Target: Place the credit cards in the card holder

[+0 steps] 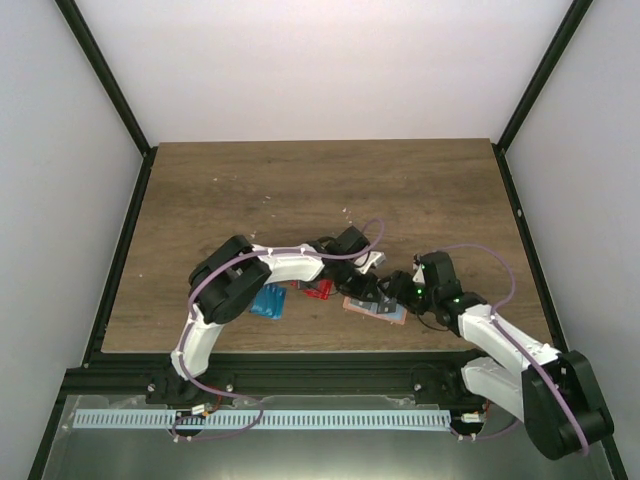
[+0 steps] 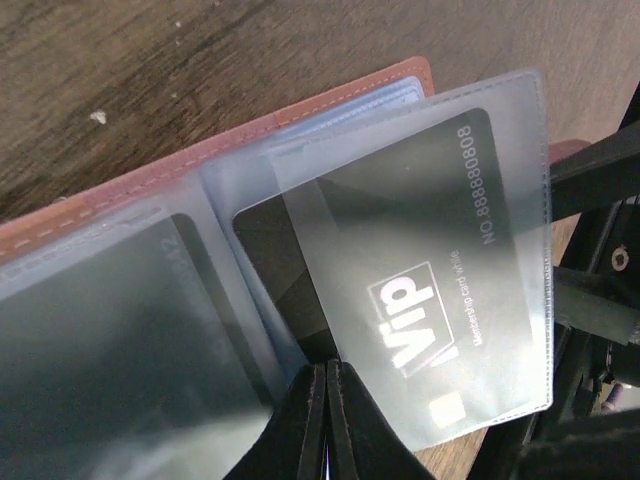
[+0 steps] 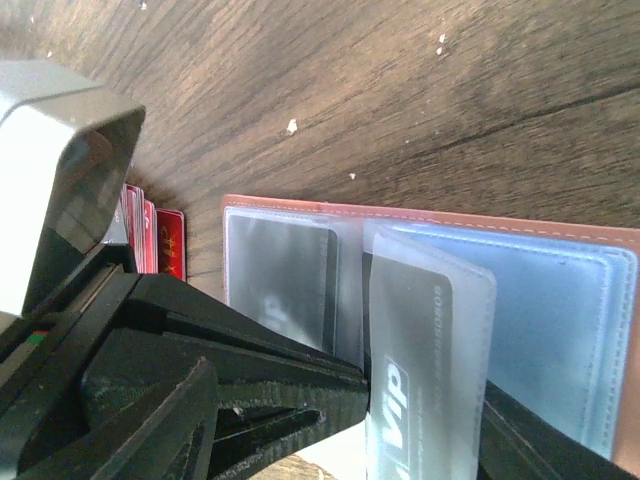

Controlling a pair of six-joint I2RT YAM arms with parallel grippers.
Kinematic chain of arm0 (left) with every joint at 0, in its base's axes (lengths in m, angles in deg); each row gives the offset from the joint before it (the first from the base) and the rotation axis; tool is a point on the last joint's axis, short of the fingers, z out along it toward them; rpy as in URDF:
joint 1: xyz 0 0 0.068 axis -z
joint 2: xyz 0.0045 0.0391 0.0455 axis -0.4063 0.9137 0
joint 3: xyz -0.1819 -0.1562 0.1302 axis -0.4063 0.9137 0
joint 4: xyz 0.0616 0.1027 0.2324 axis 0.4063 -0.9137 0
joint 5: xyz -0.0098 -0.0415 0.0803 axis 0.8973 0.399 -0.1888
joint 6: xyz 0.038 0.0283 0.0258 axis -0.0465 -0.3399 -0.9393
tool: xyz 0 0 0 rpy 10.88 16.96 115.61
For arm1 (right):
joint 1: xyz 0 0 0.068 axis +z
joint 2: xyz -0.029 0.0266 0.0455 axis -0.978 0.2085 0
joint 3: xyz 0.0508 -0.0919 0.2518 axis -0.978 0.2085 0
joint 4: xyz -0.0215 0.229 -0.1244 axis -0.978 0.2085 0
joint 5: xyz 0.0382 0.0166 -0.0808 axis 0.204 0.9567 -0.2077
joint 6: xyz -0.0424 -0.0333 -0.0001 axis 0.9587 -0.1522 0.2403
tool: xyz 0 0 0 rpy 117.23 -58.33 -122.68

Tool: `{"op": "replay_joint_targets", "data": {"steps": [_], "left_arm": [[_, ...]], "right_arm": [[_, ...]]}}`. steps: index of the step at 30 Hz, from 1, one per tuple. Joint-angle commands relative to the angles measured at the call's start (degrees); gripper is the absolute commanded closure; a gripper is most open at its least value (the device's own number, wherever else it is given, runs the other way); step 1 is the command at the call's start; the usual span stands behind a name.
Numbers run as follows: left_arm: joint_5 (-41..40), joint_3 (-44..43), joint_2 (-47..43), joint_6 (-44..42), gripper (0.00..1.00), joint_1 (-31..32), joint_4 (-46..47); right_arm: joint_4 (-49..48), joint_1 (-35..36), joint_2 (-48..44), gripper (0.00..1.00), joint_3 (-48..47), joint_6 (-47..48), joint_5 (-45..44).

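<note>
Card holder (image 2: 200, 155) lies open on counter (image 2: 150, 60), just ahead of left end effector (image 2: 320, 375). Its tips are pressed together, at near edge of black card (image 2: 420, 250). Card sits partly inside clear sleeve (image 2: 520, 120). Right end effector (image 2: 565, 240) spread at sleeve's far edge; contact we cannot tell. We judge: push card flat along sleeve, slowly, bracing sleeve against buckling. Card glossy black, silver "Vip" print, number along one edge. Red cards (image 3: 165, 245) lie just beside left end effector.

Lit softly and evenly from above, leaving only faint shadows on the table (image 1: 300, 180). Glares milky across the clear sleeves of the card holder (image 2: 230, 145) (print legible through it). Blurs toward the lower left of the left wrist view.
</note>
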Motion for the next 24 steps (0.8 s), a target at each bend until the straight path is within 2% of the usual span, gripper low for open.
{"op": "replay_joint_targets", "data": {"steps": [1,13,24], "left_arm": [[0.3,0.4,-1.3,1.9,0.96,0.2,1.4],[-1.6,4.3,-9.1,4.2,0.96,-1.8,2.6],[-4.0,14.4,-19.9,4.0,0.95,-7.5,4.6]], "right_arm": [[2.5,-0.4,-0.9,0.39,-1.6,1.6,0.4],[3.2,-0.4,0.8,0.39,-3.0,2.7,3.5],[2.4,0.0,5.0,0.39,-7.5,1.8,8.7]]}}
